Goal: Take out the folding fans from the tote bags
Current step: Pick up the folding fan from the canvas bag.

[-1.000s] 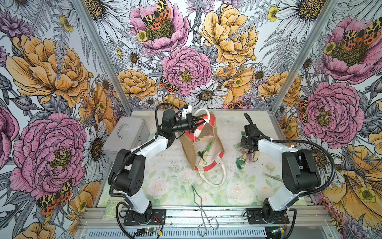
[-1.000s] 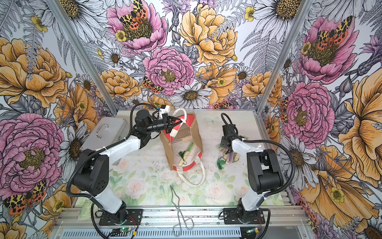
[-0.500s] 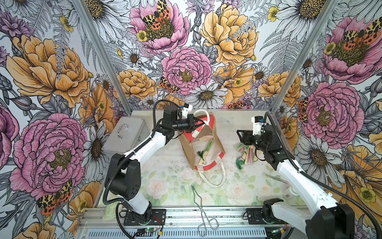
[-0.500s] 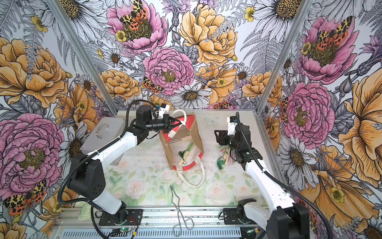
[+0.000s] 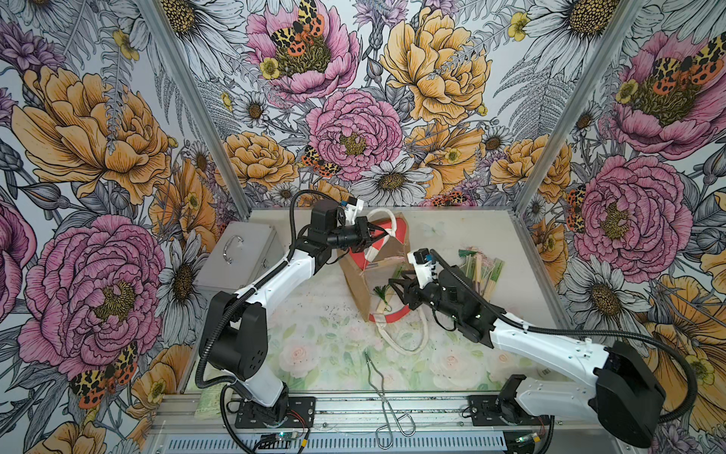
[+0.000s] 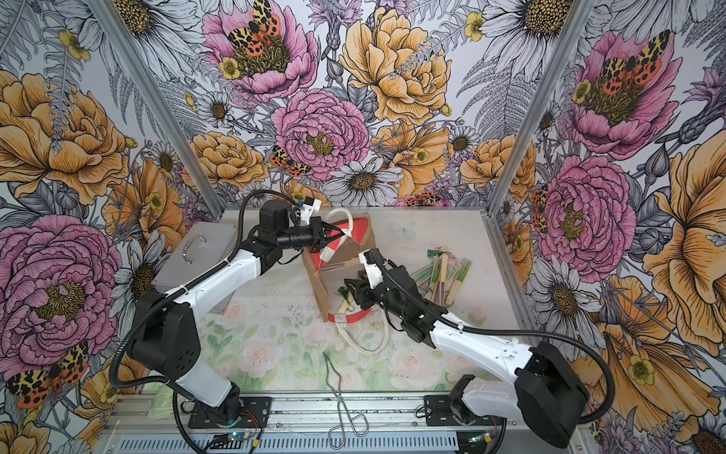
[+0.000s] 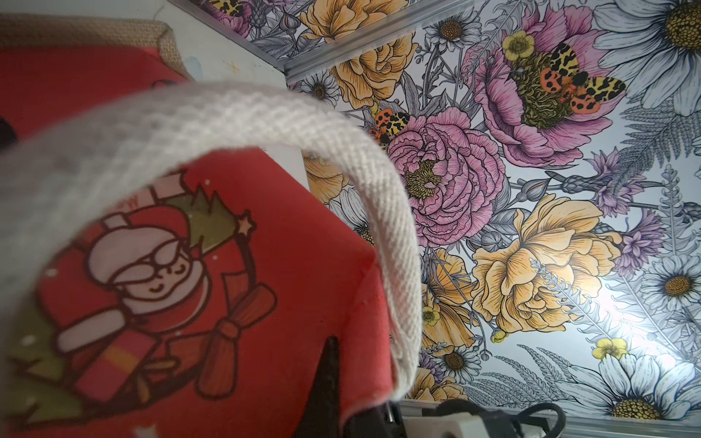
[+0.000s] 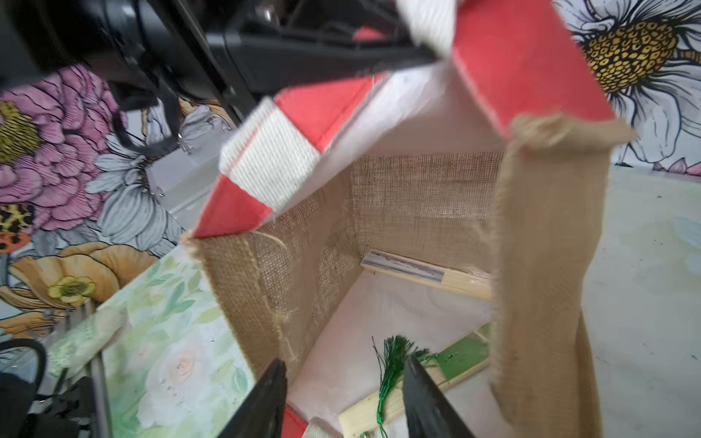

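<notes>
Two slim closed folding fans lie inside the tan jute tote bag (image 5: 355, 275), which is on its side towards the bench's back edge. A green-tasselled fan (image 8: 455, 360) sits at the mouth and a paler fan (image 8: 425, 275) sits deep. Left gripper (image 5: 381, 235) is clamped on the bag rim, propping the mouth. Right gripper (image 8: 345, 362) is spread and empty above the tassel. Advice: reach past the tassel, pinch the wooden slats crosswise, and withdraw straight.

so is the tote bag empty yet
not empty: the right wrist view shows a green-tasselled fan near the mouth of the tote bag and a second fan deeper in, against the jute
</notes>
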{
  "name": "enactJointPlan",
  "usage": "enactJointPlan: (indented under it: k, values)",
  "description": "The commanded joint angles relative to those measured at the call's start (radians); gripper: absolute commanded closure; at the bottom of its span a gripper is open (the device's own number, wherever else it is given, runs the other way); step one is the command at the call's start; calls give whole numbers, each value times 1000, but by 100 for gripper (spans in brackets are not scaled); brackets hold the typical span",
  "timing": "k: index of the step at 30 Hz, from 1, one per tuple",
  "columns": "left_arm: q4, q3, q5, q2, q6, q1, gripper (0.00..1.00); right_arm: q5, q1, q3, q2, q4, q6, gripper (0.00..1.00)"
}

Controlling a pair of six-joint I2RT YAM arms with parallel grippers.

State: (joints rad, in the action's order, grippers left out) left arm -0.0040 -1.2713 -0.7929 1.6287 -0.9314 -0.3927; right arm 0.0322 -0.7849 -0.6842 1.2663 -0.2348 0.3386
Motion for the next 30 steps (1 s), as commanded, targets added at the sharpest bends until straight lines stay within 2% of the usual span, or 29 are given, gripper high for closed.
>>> enactJointPlan:
  k: [1,6,11,20,26,30]
  values:
    - [-16,-32,41,-15,16,0,100,-205,-62,-71,123,-53,5,49]
    - [-16,-42,47,-15,16,-3,100,-359,-85,-211,313,88,222,47]
    - [-16,-45,47,-16,16,-11,100,-457,-80,-288,414,187,410,42]
    - [51,-37,58,-15,-31,-55,100,-435,-54,-413,563,326,587,39]
    - [88,-50,54,-10,-55,-96,100,-394,-47,-493,679,451,639,39]
    - [88,-37,54,-19,-58,-86,100,-403,-39,-474,683,488,659,40]
